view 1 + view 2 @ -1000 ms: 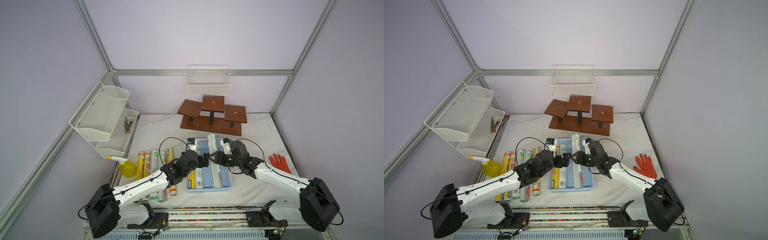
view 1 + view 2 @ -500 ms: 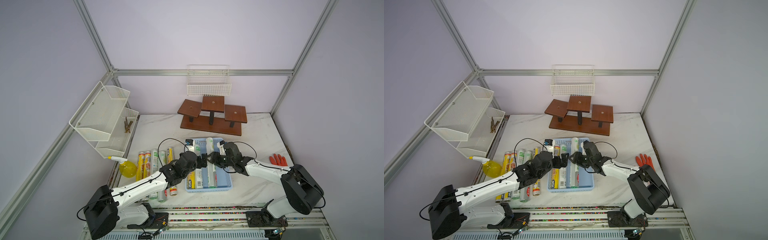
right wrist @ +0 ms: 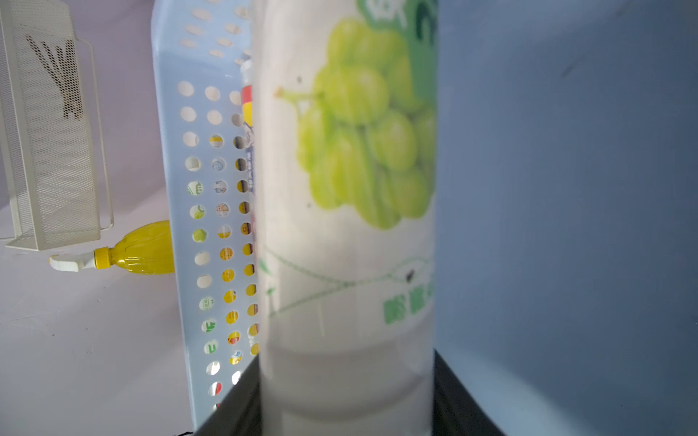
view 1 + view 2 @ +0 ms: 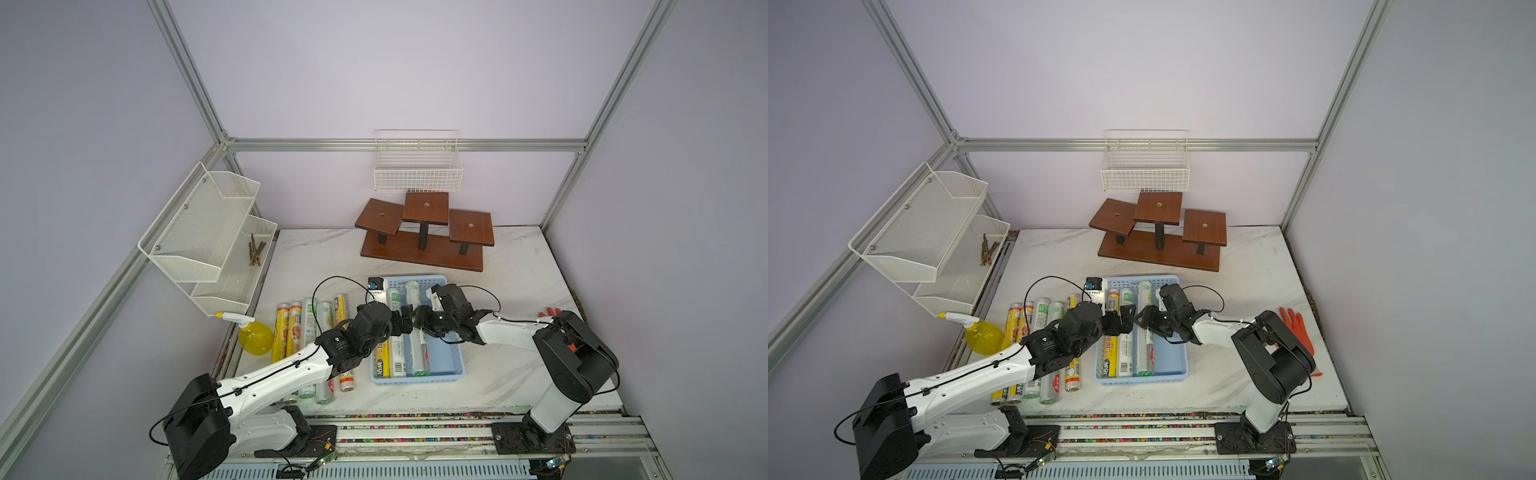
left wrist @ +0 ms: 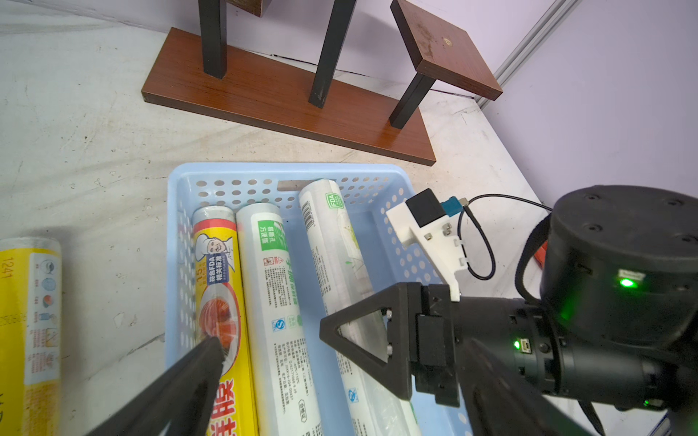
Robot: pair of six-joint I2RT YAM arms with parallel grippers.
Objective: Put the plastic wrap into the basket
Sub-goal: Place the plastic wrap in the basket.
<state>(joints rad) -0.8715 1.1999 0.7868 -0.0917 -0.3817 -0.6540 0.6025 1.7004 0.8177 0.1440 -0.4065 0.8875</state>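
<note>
Right gripper (image 4: 423, 323) pinched a silvery-white cylindrical plastic wrap roll with green grape print (image 3: 347, 188) around mid-length. The right wrist view showed black fingers (image 3: 238, 411) on both sides of it. That roll sat down inside the light blue perforated plastic basket (image 4: 417, 379), third from its left wall. It lay beside a white roll with green label (image 5: 275, 302) and a yellow-labelled roll (image 5: 219, 294) already in there. Its far end reached the wall with the handle slot; couldn't tell if it lay flat on the floor.

Left gripper (image 4: 402, 322) was spread wide and empty, hovering just beside the right one over the basket's left half. Five more long thin rolls (image 4: 309, 320) lay in a row on the white marble-look tabletop (image 4: 498, 374), left of the basket, partly under the left arm. A yellow plastic spray bottle (image 4: 255, 340) stood beyond them, not part of the job.

Step, as judged: set-down of the third roll, release not yet done. The next move likely calls for the right jaws to part and lift straight up without dragging the roll, then clear off so the two grippers don't clash. The left one would then go to the row for the nearest roll, taken mid-length and kept parallel to the basket's long side.
</note>
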